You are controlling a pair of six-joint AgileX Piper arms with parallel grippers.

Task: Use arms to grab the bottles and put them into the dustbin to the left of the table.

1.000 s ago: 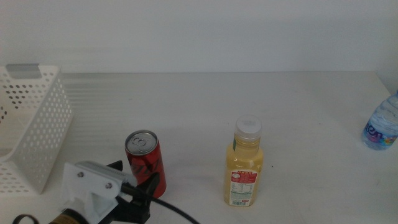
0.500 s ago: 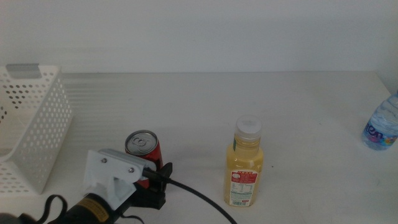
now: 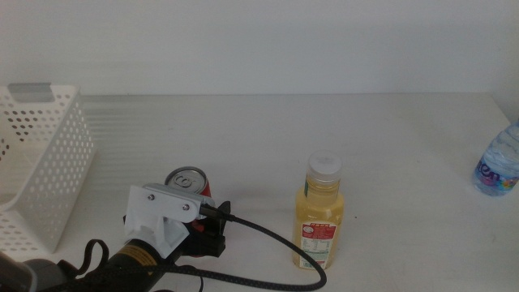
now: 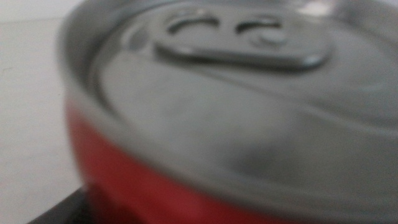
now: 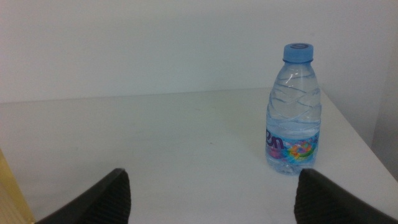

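Observation:
The red soda can (image 3: 188, 179) stands on the table (image 3: 381, 130), and my left gripper (image 3: 207, 224) has come in around it from the near side, its white housing (image 3: 165, 212) hiding most of the can. The can (image 4: 186, 118) fills the left wrist view, very close and blurred. To the right of the can stands the yellow juice bottle (image 3: 320, 217), upright. The water bottle (image 3: 497, 165) is at the far right edge; it also shows upright as the water bottle (image 5: 294, 112) ahead of my right gripper (image 5: 214, 196), which is open, holds nothing and is out of the middle view.
The white perforated dustbin (image 3: 50, 166) stands at the table's left side, a short way from the can. A thick black cable (image 3: 276, 239) loops from the left arm toward the juice bottle's base. The table's right edge (image 5: 354, 134) runs just beyond the water bottle.
My left arm has pushed forward and to the right, closing in around the red can and covering more of it. The bottles have stayed put.

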